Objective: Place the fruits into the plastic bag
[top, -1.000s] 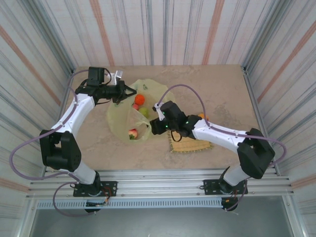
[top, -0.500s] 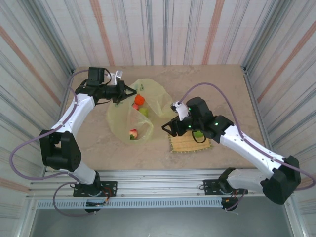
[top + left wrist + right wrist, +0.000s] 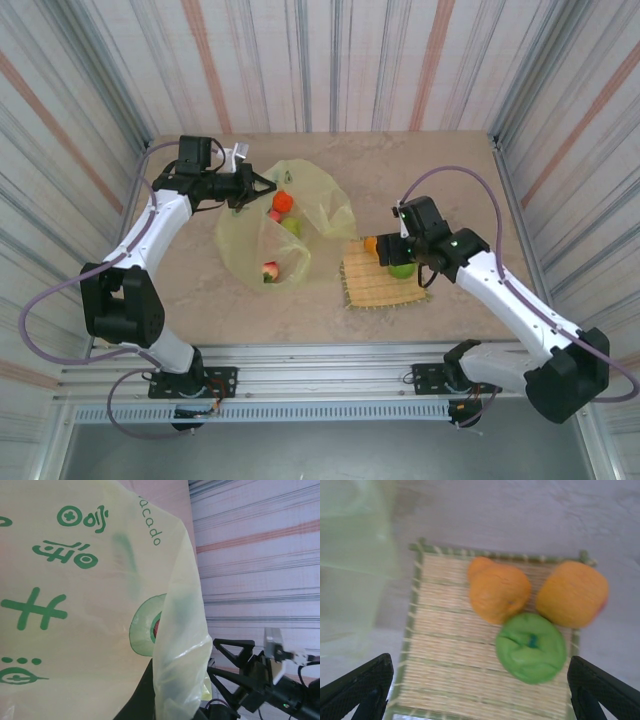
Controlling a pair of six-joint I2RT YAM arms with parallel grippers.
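The beige stone-patterned table (image 3: 430, 170) fills the middle of the top view. Left of centre on it lies the thin translucent yellow-green plastic bag (image 3: 240, 245) printed with green avocado pictures, its mouth lifted toward the upper left of the frame. There the left gripper (image 3: 265, 186) is clenched on a bunched fold of the bag's rim; in the left wrist view the film (image 3: 90, 605) drapes over the dark finger at the bottom edge. Just right of the bag, at centre right, sits the square woven straw mat (image 3: 365, 285). The right gripper (image 3: 388, 252) hangs above the mat's upper part. In the right wrist view it is released, its two black fingers (image 3: 360, 687) spread wide in the lower corners with nothing between them. Inside the bag lie a small orange (image 3: 283, 200), a pinkish fruit (image 3: 273, 214) touching it, a green pear (image 3: 291, 227) and, lower down, a red fruit (image 3: 269, 270). On the mat (image 3: 445, 645), toward its upper right, two oranges (image 3: 500, 592) (image 3: 572, 594) and a green apple (image 3: 531, 647) sit bunched together.
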